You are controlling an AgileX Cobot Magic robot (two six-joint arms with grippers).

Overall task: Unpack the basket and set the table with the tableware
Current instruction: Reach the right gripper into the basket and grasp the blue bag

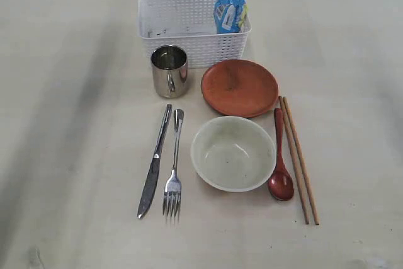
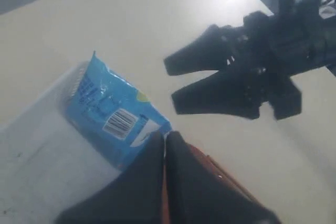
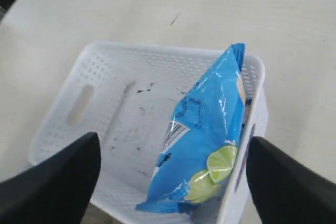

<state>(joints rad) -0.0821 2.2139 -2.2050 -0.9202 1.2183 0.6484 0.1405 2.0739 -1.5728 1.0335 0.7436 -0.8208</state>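
On the table, exterior view: mug, plate, knife, fork, bowl, spoon and chopsticks lie set out before the basket, which holds only a blue snack bag. Left wrist view: left gripper pinched shut, empty. Right wrist view: right gripper spread wide, empty, above the blue snack bag. Unpacking is not finished yet.

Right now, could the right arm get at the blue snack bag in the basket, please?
Probably yes: the right gripper hangs open above the basket, and the blue snack bag stands uncovered below it, leaning against a side wall, with nothing in between.
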